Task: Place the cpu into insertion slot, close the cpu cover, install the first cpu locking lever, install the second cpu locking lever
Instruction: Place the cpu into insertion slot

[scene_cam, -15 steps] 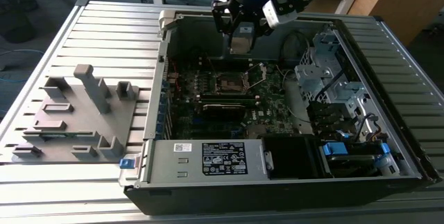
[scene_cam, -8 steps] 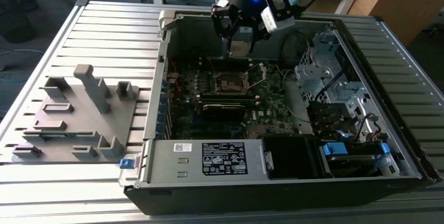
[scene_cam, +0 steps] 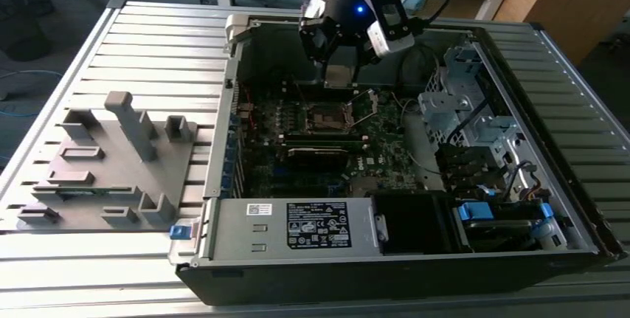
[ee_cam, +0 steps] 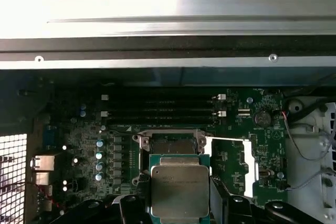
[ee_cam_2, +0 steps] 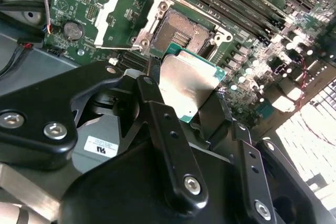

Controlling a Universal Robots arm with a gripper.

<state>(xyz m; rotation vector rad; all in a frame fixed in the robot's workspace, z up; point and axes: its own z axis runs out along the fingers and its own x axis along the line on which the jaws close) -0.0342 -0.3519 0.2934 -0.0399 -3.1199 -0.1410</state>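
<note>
Chip [ee_cam: 180, 190] was pinched by its edges in the gripper [ee_cam_2: 182, 95], hanging above the bare socket [ee_cam: 170, 144], apart from it. Cover [ee_cam: 255, 167] stood flipped open beside the socket. Memory sticks [ee_cam: 160, 106] lay just beyond.
</note>
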